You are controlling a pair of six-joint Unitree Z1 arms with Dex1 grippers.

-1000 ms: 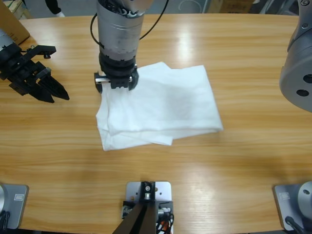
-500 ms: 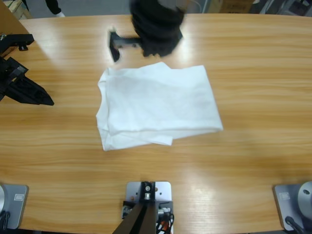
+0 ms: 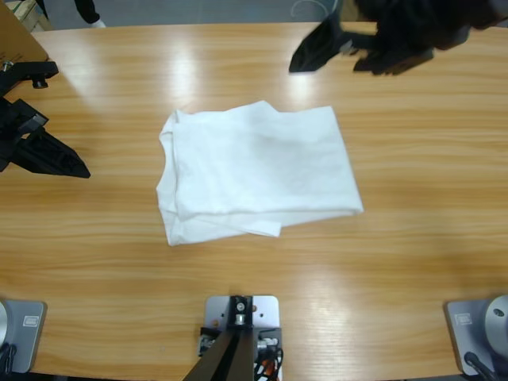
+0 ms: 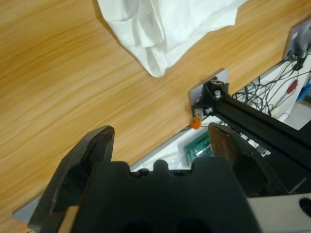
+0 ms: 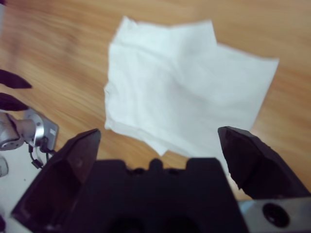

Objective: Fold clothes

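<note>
While the folded T-shirt (image 3: 258, 171) lies alone on the table (image 3: 413, 262), both hands, left (image 3: 59, 159) and right (image 3: 329, 48), hang spread apart, clear of it.

The long wooden surface (image 3: 413, 198) shows pale glare patches along its far side; a cardboard box (image 3: 17, 36) sits at its far left corner; tangled cables (image 4: 265, 87) hang beyond its edge.

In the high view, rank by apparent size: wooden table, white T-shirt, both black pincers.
1. Long wooden table
2. Folded white cotton T-shirt
3. Black left pincer and black right pincer, unranked: similar size, right one seemingly nearer the camera.
</note>
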